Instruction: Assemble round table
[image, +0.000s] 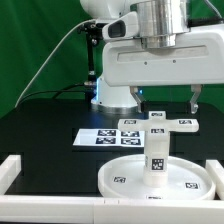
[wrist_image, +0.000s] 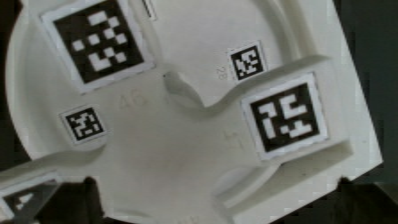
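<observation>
The round table's large flat disc (image: 120, 178) lies near the front of the black table. The short thick leg (image: 157, 152) stands upright on the disc. The cross-shaped base (image: 160, 124) sits on top of the leg. My gripper (image: 167, 106) hangs just above the base and is open, one finger (image: 138, 100) on each side, with nothing between them. In the wrist view the base (wrist_image: 178, 130) fills the picture, with its tagged arms spread out. My gripper (wrist_image: 214, 215) shows only as dark fingertips at the picture's edge, wide apart.
The marker board (image: 100, 138) lies flat behind the disc, toward the exterior view's left. A white border rim (image: 20, 172) runs along the left and front of the work area. The arm's base (image: 115, 95) stands at the back.
</observation>
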